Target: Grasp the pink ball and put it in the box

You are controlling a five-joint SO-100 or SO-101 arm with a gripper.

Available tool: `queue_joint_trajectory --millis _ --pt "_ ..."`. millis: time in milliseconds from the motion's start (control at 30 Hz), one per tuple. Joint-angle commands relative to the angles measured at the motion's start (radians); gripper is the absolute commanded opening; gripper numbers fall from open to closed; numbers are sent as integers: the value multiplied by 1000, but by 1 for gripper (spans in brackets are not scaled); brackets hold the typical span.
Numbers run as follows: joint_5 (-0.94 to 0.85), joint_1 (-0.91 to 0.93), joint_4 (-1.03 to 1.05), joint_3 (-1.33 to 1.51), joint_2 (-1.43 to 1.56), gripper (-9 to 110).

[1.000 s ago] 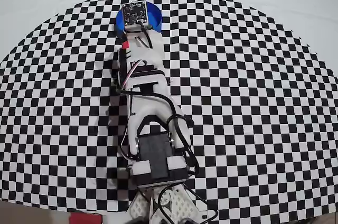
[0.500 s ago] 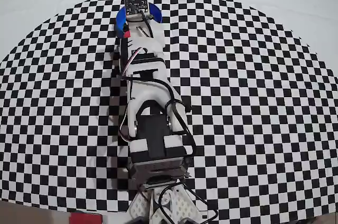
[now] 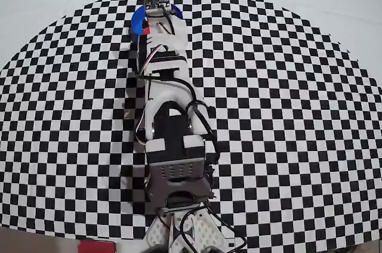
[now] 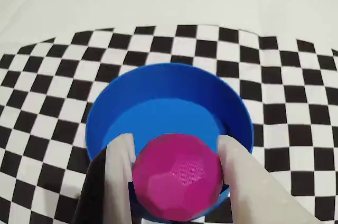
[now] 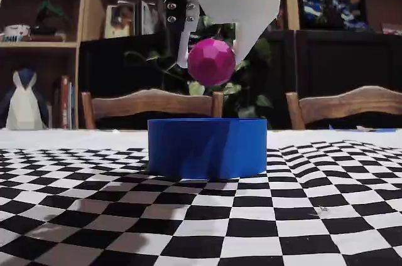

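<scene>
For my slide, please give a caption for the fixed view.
Gripper holds the pink ball in the air above the blue box.

Overhead: arm (image 3: 170, 116) covers most of box (image 3: 137, 23), ball not visible. Wrist: ball (image 4: 177, 175) hides box's near wall, fingers cut off at bottom edge.

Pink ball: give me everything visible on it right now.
The pink ball is a matte magenta sphere with faceted, finely ridged surface, looking 3D-printed. It is clamped between the two pale fingers of the gripper, touching nothing else. In the fixed view it hangs in the air above the blue box, clear of its rim.
</scene>
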Motion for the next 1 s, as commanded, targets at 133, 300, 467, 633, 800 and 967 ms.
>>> queue_joint_trajectory --millis 133,300,467,633,800,967 --pt "-8 5 3 -110 -41 0" --pt "-8 5 3 -143 -74 0" --pt "-8 3 3 -179 -107 0" --pt "-8 5 11 -238 -155 0" --pt "-8 6 21 -299 -201 0" --pt "-8 6 28 -337 -233 0"
